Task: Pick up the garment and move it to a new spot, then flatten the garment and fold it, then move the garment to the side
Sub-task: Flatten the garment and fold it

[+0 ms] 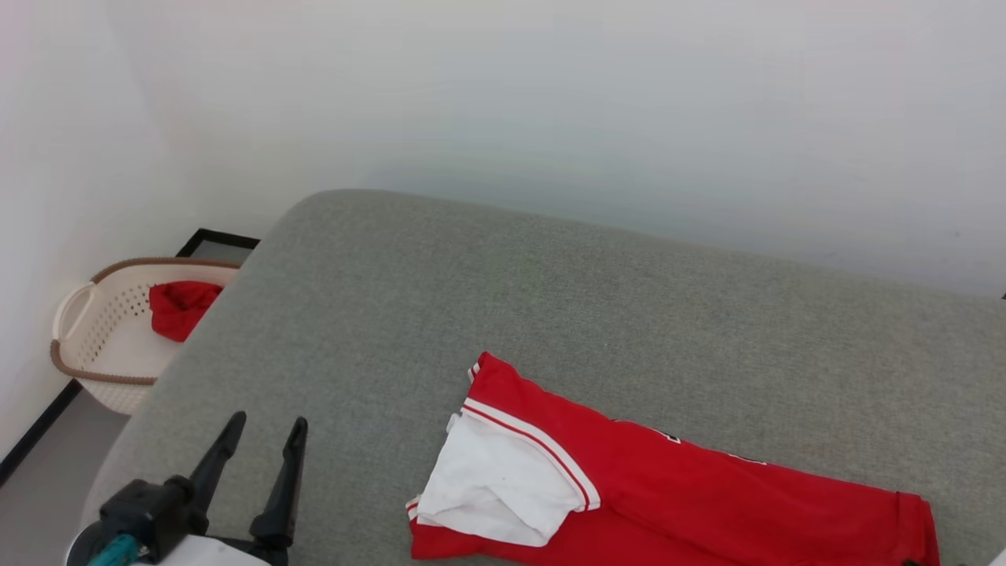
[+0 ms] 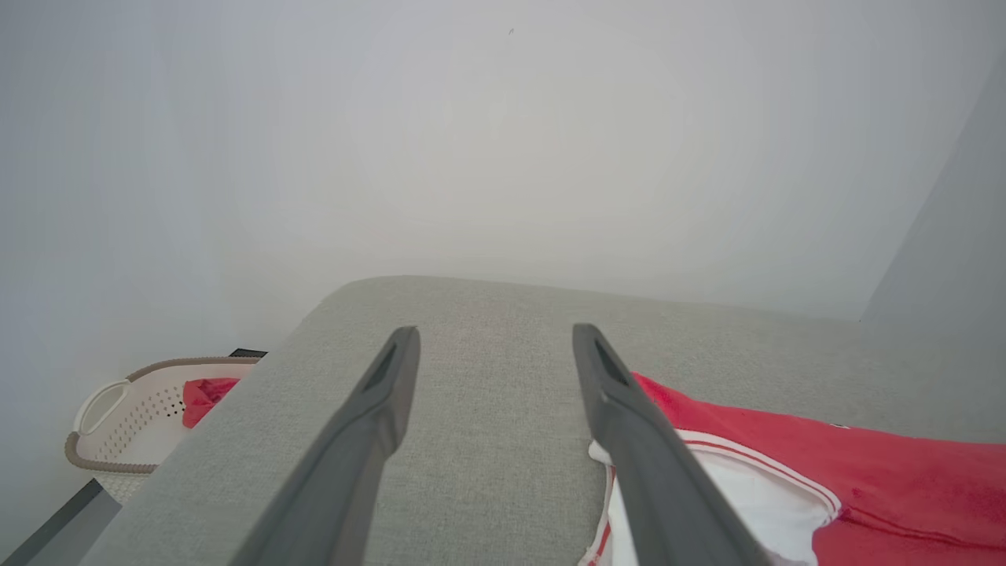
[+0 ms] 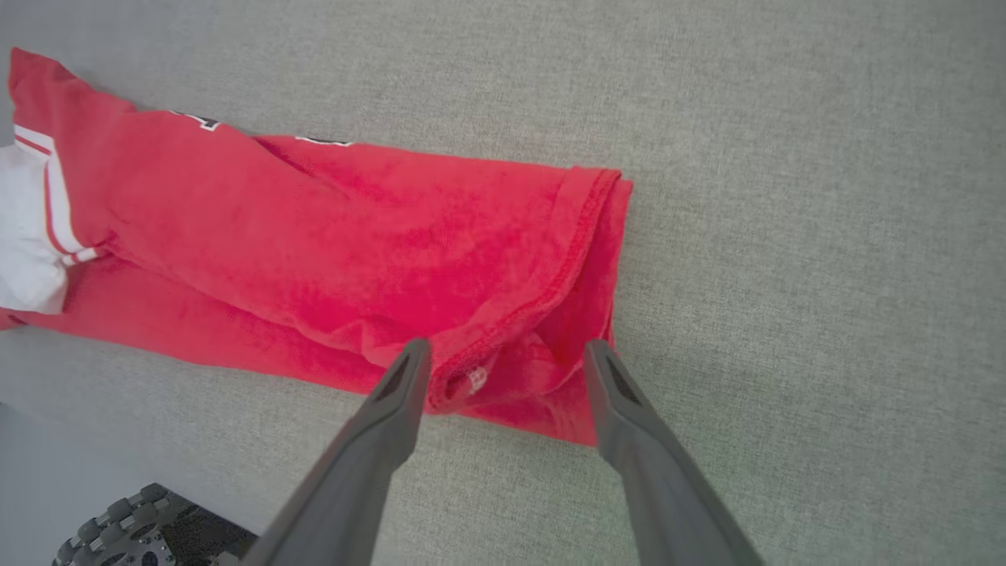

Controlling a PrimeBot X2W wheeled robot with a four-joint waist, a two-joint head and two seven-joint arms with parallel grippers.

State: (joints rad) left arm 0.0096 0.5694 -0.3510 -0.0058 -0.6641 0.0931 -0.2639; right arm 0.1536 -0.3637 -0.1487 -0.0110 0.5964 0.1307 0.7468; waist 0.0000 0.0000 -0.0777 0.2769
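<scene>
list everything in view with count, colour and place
grey fabric-covered surface: 1, grey, against the white wall
red jersey shirt with white sleeve: 1, red and white, folded on that surface
perforated plastic laundry basket: 1, cream with brown rim, on the floor at left
small plain cloth bundle: 1, red, inside the basket
left hand: 1, dark fingers, open, left of the jersey
right hand: 1, dark fingers, open, over the jersey's hem end

no readable text; the garment (image 1: pixel 668 487) shows only lettering slivers (image 3: pixel 324 141).
</scene>
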